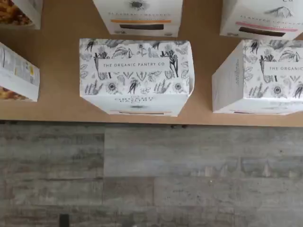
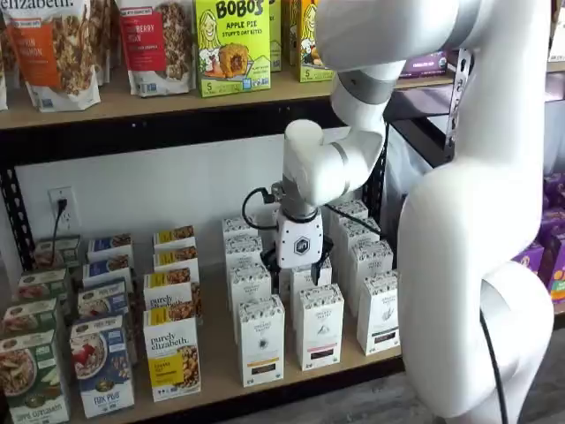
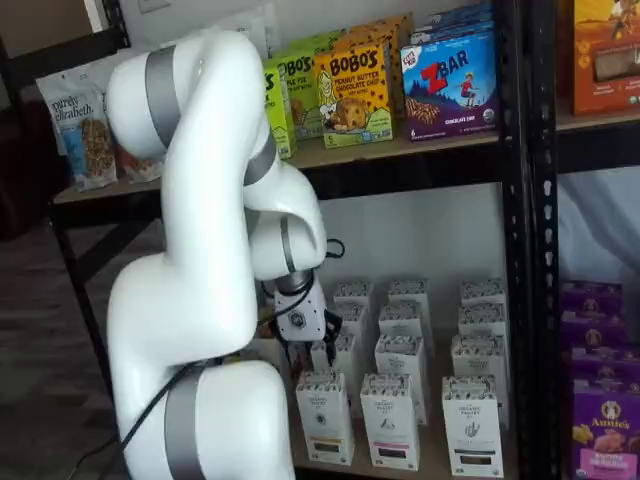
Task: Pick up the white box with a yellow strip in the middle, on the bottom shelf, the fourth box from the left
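Observation:
The white box (image 1: 136, 71) fills the middle of the wrist view: black-speckled top reading "THE ORGANIC PANTRY CO", with a yellowish strip low on its front. It stands at the front edge of the bottom shelf (image 1: 57, 80), a tan board. It shows in both shelf views (image 2: 261, 340) (image 3: 325, 415) in the front row, to the right of the purely elizabeth box. My gripper (image 2: 298, 272) (image 3: 308, 355) hangs in front of the white cartons, higher than their tops. Its black fingers stand apart, holding nothing.
Like white cartons stand to the right (image 2: 320, 325) (image 2: 380, 311) and behind (image 1: 140, 21). The purely elizabeth box (image 2: 172, 358) is on the left. An upper shelf (image 2: 221, 106) carries bags and boxes. Grey wood-look floor (image 1: 151, 175) lies in front. Purple boxes (image 3: 605, 420) fill the neighbouring rack.

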`<state>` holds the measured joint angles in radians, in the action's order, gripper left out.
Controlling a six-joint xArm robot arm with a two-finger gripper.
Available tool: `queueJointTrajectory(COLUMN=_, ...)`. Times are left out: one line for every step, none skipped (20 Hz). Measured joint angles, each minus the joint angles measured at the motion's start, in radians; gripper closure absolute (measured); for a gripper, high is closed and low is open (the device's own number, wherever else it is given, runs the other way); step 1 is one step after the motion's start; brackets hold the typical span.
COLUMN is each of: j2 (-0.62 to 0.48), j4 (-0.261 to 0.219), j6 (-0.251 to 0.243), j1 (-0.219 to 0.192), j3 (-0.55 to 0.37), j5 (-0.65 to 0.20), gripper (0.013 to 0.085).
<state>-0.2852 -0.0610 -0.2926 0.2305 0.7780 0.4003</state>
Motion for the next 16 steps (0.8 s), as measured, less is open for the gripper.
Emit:
queueJointTrajectory(j2=-0.013, j4=-0.001, j6=0.000, j1=-0.001, j3=0.011, j5=-0.001, gripper=0.0130)
queueJointTrajectory(j2=-0.027, j4=0.000, j6=0.002, j1=-0.002, j3=0.021, j5=-0.002, gripper=0.0130)
queueJointTrajectory(j2=-0.040, j4=0.001, j6=0.002, j1=-0.002, j3=0.031, j5=-0.004, gripper=0.0130)
queueJointTrajectory(j2=-0.054, j4=0.001, j6=0.001, j1=0.000, j3=0.040, j5=-0.007, gripper=0.0130)
queueJointTrajectory(j2=-0.066, j4=-0.001, j6=-0.002, j1=0.001, j3=0.047, j5=-0.011, gripper=0.0130)
queueJointTrajectory(j2=-0.075, j4=-0.003, j6=-0.005, j1=0.002, j3=0.052, j5=-0.014, gripper=0.0130)
queueJointTrajectory(j2=-0.085, j4=-0.007, j6=-0.010, j1=0.004, j3=0.058, j5=-0.017, gripper=0.0130)
queueJointTrajectory(j2=-0.094, j4=-0.009, j6=-0.013, j1=0.005, j3=0.063, j5=-0.018, gripper=0.0130)
queueJointTrajectory(j2=-0.104, j4=-0.011, j6=-0.016, j1=0.006, j3=0.070, j5=-0.020, gripper=0.0130)
queueJointTrajectory(j2=-0.111, j4=-0.013, j6=-0.019, j1=0.007, j3=0.075, j5=-0.023, gripper=0.0130)
queueJointTrajectory(j2=-0.119, j4=-0.016, j6=-0.022, j1=0.007, j3=0.080, j5=-0.024, gripper=0.0130)
queueJointTrajectory(j2=-0.128, j4=-0.019, j6=-0.026, j1=0.008, j3=0.086, j5=-0.026, gripper=0.0130)
queueJointTrajectory(j2=-0.139, j4=-0.018, j6=-0.026, j1=0.009, j3=0.093, j5=-0.032, gripper=0.0130)
queueJointTrajectory(j2=-0.146, j4=-0.015, j6=-0.023, j1=0.010, j3=0.098, j5=-0.035, gripper=0.0130)
queueJointTrajectory(j2=-0.152, j4=-0.010, j6=-0.019, j1=0.010, j3=0.102, j5=-0.039, gripper=0.0130)
queueJointTrajectory(j2=-0.162, j4=-0.004, j6=-0.015, j1=0.011, j3=0.110, j5=-0.045, gripper=0.0130)
